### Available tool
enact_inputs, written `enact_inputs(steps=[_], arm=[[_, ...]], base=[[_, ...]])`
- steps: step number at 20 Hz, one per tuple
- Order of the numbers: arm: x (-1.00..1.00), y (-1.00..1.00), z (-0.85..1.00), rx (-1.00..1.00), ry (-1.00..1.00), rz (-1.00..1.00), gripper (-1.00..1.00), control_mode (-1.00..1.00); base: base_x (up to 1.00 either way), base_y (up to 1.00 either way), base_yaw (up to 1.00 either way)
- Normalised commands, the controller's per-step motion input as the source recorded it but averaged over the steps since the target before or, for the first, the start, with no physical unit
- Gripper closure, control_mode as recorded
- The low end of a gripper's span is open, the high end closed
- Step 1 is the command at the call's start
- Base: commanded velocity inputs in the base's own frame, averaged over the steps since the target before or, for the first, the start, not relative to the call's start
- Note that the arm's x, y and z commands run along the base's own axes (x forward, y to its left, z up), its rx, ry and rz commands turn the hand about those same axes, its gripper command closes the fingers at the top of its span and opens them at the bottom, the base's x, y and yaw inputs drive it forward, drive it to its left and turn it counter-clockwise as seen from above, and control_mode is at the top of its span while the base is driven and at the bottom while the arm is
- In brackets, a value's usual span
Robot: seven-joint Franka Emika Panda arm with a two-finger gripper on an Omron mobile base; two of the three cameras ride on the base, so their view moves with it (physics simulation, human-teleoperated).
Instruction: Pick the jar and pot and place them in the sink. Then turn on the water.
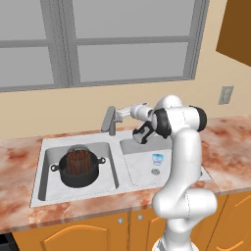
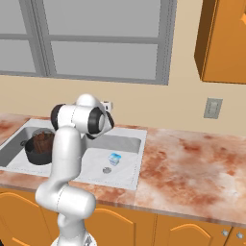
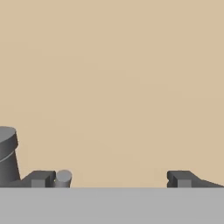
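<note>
The light grey double-basin sink [image 1: 81, 197] is set in the marbled counter. In its left basin stands the black pot [image 1: 78, 175], and the glass jar [image 1: 78, 160] with dark reddish contents stands upright inside it. In the right base view my arm partly hides the pot [image 2: 31, 153] and the jar [image 2: 44, 139]. My gripper [image 1: 119, 114] is open with the end of the faucet's handle between its fingers. It is held level just right of the top of the grey faucet [image 1: 109, 120]. In the hand view the gripper [image 3: 111, 179] faces the beige wall, with the faucet [image 3: 8, 155] beside its left fingertip [image 3: 41, 178]. No water is in view.
A small blue-and-white object [image 1: 157, 158] lies in the right basin near the drain [image 1: 155, 171]. The window [image 1: 98, 39] spans the wall behind the sink. A wall outlet [image 1: 226, 94] and an orange upper cabinet [image 2: 223, 43] are at the right, above open counter [image 2: 192, 163].
</note>
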Motion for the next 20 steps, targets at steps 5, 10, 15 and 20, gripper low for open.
enact_inputs(steps=[5,10,15,20], arm=[[0.00,-0.75,0.00,0.07,-0.06,0.00,-1.00,-1.00],[0.00,-0.77,0.00,0.08,-0.01,0.00,-1.00,-1.00],[0.00,-0.80,0.00,0.08,0.00,0.00,-1.00,-1.00],[0.00,-0.71,0.00,0.08,0.00,0.00,-1.00,-1.00]], base=[[0.00,0.00,0.00],[0.00,0.00,0.00],[0.00,0.00,0.00],[0.00,0.00,0.00]])
